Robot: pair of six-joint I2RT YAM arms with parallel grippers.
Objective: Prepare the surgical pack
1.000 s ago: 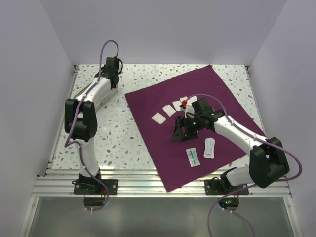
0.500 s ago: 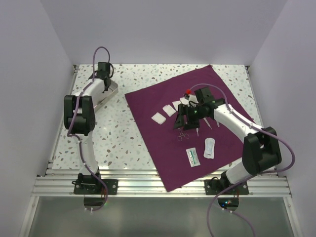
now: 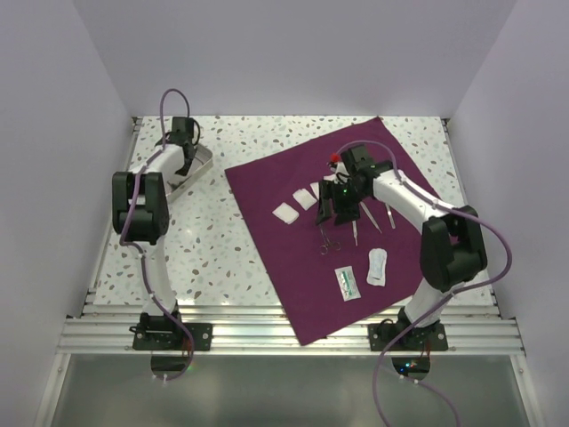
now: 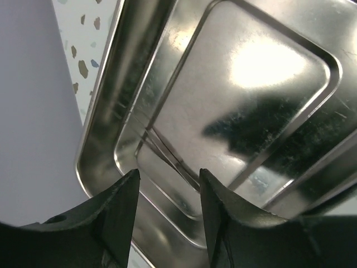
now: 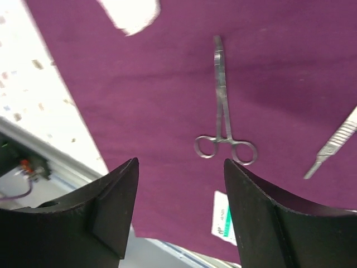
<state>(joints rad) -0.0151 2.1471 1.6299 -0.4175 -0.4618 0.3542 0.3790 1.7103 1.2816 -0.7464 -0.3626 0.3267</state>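
Looks like the laying-out step, with instruments set out on the surgical pack (image 3: 293, 267), a deep purple-maroon fabric cloth spread flat as a wide square over the right half of the white speckled tabletop (image 3: 213, 258). Lying on it: several white gauze squares (image 3: 285, 213), a pair of silver ring-handled forceps (image 5: 223, 111), a slim silver scalpel-like handle (image 5: 334, 142) near them, a white oblong packet (image 3: 377, 267) and a flat green-printed sachet (image 3: 348, 282). Hovering above the forceps, the right hand (image 5: 179, 167), fingers apart, nothing between them, clear of the metal below. Hanging over the shiny rectangular steel tray (image 4: 100, 139) at the far left of the tabletop, the left hand (image 4: 168, 178), likewise spread wide and empty. On the tray floor only a thin straight line (image 4: 167, 153), too faint to call either an instrument or a scratch. Probably calls next for lowering the right hand squarely over the forceps and closing on them without nudging the pieces laid nearby. No telling yet about folding; would need the 2 hands at opposite corners of the cloth.
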